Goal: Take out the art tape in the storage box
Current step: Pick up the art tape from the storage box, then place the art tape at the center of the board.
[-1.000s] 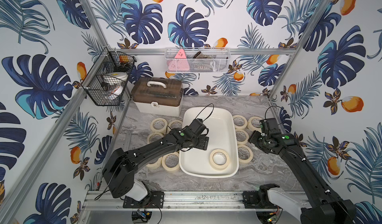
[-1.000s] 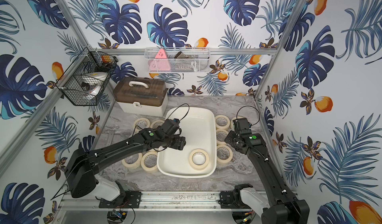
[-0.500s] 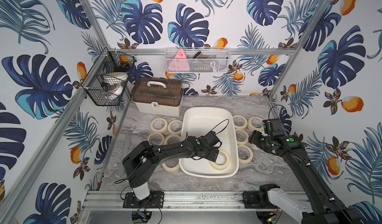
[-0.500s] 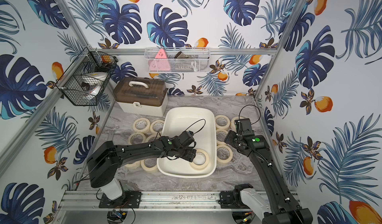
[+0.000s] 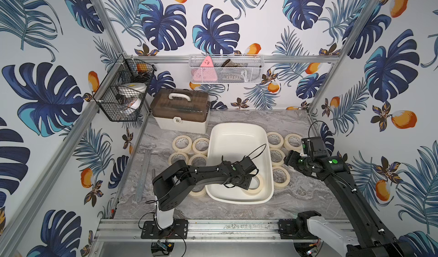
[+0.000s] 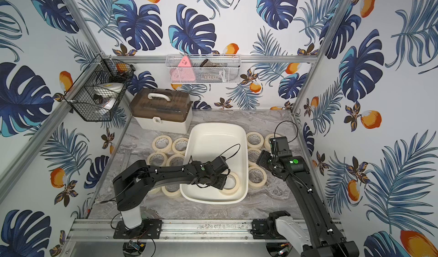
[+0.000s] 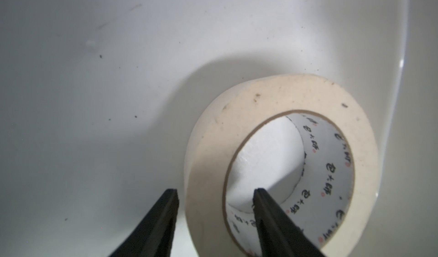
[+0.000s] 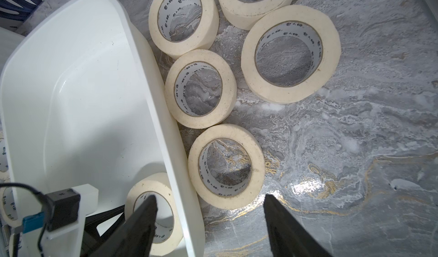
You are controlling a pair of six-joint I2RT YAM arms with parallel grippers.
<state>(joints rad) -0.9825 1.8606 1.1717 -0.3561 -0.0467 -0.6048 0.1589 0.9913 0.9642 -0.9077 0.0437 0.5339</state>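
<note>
One cream art tape roll (image 7: 279,125) lies flat at the near right end of the off-white storage box (image 5: 237,125), and it shows in both top views (image 6: 231,183). My left gripper (image 7: 215,191) is down inside the box and straddles the roll's wall. One finger is in the core, the other is outside, and a small gap shows on each side, so it is open. My right gripper (image 8: 209,196) hovers open over the marble just right of the box rim (image 8: 154,101), with nothing between its fingers.
Several loose tape rolls lie on the marble left (image 5: 182,143) and right (image 5: 275,138) of the box. A white case with a brown lid (image 5: 181,112) stands at the back left. A black wire basket (image 5: 125,90) and a white mesh basket (image 5: 226,69) hang on the walls.
My left arm has swung from the box's left rim down to the roll at its near end. Its jaws have narrowed around the roll's wall. The right arm has barely shifted.
</note>
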